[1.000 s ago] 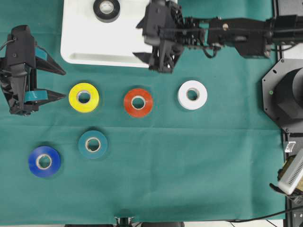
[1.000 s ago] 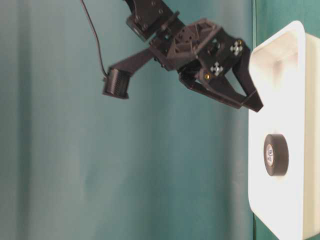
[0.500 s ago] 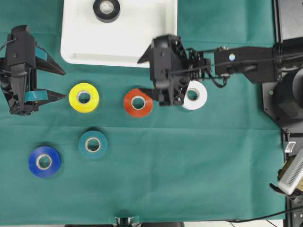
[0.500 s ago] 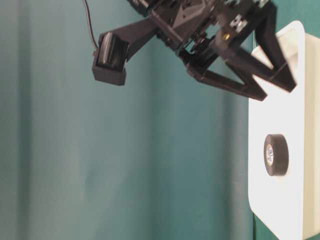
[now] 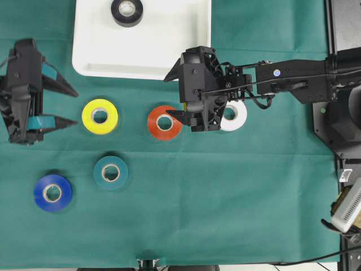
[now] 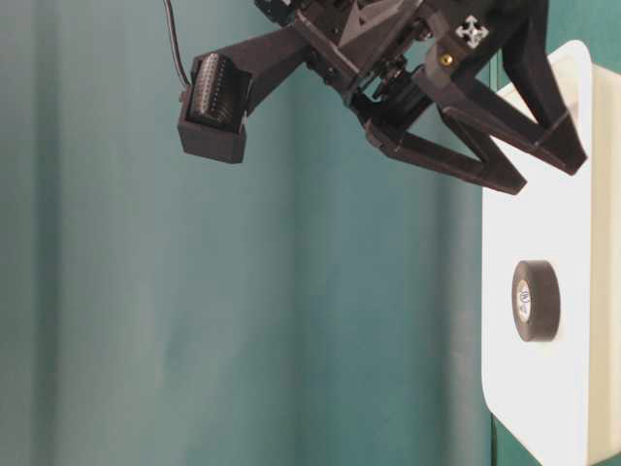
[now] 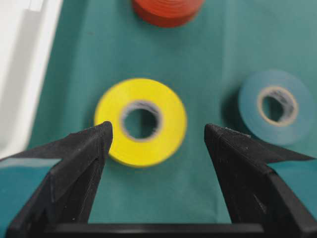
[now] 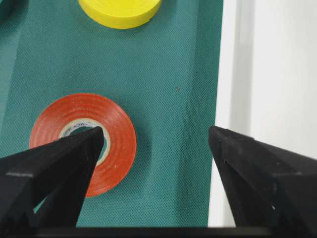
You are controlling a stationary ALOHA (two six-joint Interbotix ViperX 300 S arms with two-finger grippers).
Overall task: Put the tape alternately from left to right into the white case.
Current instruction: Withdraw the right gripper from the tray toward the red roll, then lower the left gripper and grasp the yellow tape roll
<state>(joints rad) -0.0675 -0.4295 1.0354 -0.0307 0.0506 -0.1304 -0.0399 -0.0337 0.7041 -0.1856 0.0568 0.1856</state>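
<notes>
Tape, six rolls, on a green cloth (image 5: pixel 225 197):
- black roll (image 5: pixel 127 12): lies flat inside the white case (image 5: pixel 169 51), top centre of the overhead view, near the case's upper edge.
- yellow roll (image 5: pixel 100 116): left of centre, below the case.
- red roll (image 5: pixel 163 122): centre, in a row with yellow.
- white roll (image 5: pixel 234 114): right of red, partly covered by the right arm.
- teal roll (image 5: pixel 110 172): lower left.
- blue roll (image 5: pixel 52 193): far lower left, beside teal.

Left gripper (image 5: pixel 65 107): left edge of the overhead view, jaws spread wide, nothing between them; the yellow roll sits just ahead of the tips.

Right gripper (image 5: pixel 172 96): centre, jaws spread wide and empty; one tip overlaps the red roll, the other lies near the case's lower rim.
</notes>
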